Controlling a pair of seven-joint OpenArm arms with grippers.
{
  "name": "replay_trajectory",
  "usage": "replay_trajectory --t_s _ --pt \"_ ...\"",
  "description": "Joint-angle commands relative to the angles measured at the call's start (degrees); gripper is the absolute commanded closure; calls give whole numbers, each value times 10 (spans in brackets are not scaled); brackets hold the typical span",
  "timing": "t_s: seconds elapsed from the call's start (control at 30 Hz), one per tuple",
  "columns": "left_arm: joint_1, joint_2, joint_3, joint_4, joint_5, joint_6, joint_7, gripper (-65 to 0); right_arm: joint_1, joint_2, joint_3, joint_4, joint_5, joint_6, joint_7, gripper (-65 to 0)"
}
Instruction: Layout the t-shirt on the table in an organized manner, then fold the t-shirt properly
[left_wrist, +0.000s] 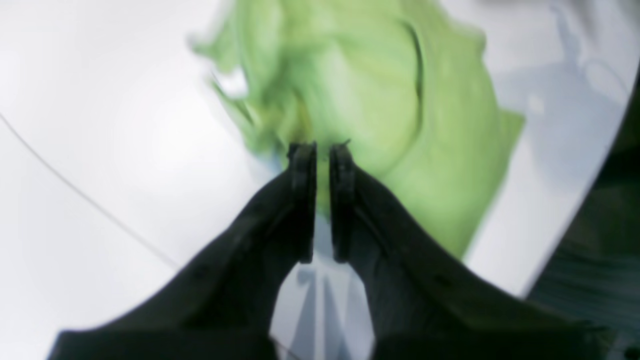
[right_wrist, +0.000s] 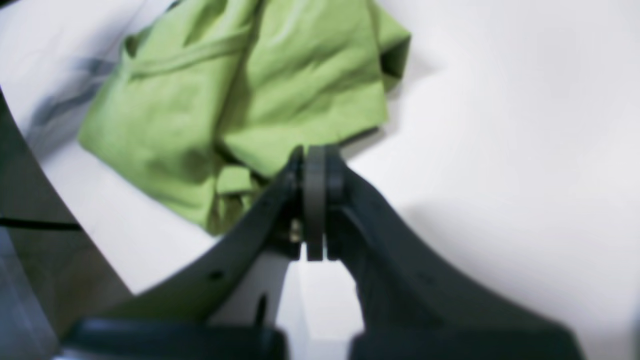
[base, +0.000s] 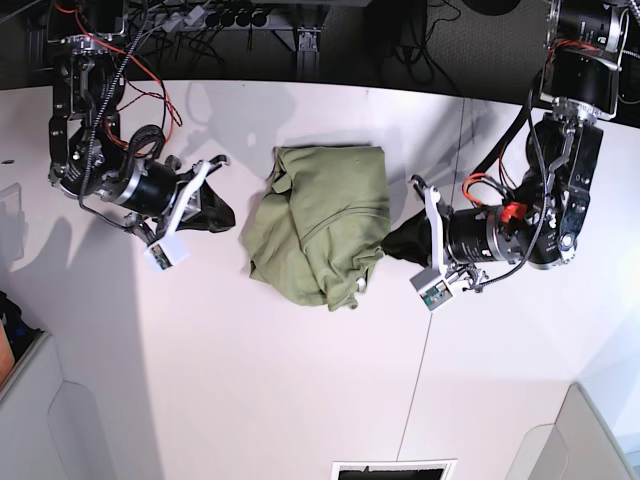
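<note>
The t-shirt (base: 322, 222) lies bunched mid-desk (base: 300, 400), and the left end effector (base: 388, 243), jaws a narrow slit apart at the cloth's right edge, is drawing away from it, while the right end effector (base: 228, 214) waits closed and empty, left of it

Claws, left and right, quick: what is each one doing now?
Left claw: nearly closed, drawing away from the crumpled olive-green fabric t-shirt; not gripping it.
Right claw: closed, empty, beside the shirt.
</note>
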Motion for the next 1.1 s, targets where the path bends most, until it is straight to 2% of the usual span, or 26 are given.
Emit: replay_trajectory --t_s 0.0,0.13,0.23,0.47,0.7,0.83,0.93,1.07 --pt "2 -16 -4 17 -11 -3 -10 -56 1 21 6 10 15 8 8 0" --pt "81 -63 -9 46 -11 -3 3 -56 -36 66 7 13 33 8 6 0" --pt "163 -85 -44 81 -24 -3 16 -56 -78 95 8 26 35 8 6 0" --pt "367 -89 -155 158 -44 -3 19 -56 -187 152 8 82 54 9 2 0" --pt "507 -86 -165 157 -13 -3 7 -56 -303 189 7 86 64 9 2 0" --pt "553 -86 -155 118 30 -3 -34 -56 -377 196 3 79 57 9 3 0" --pt "550 -86 -117 49 81 -3 -68 -56 -418 196 -7 57 46 13 10 0" --pt "529 -86 -39 -77 151 -3 -172 -56 -444 192 -50 -3 -16 14 51 0"
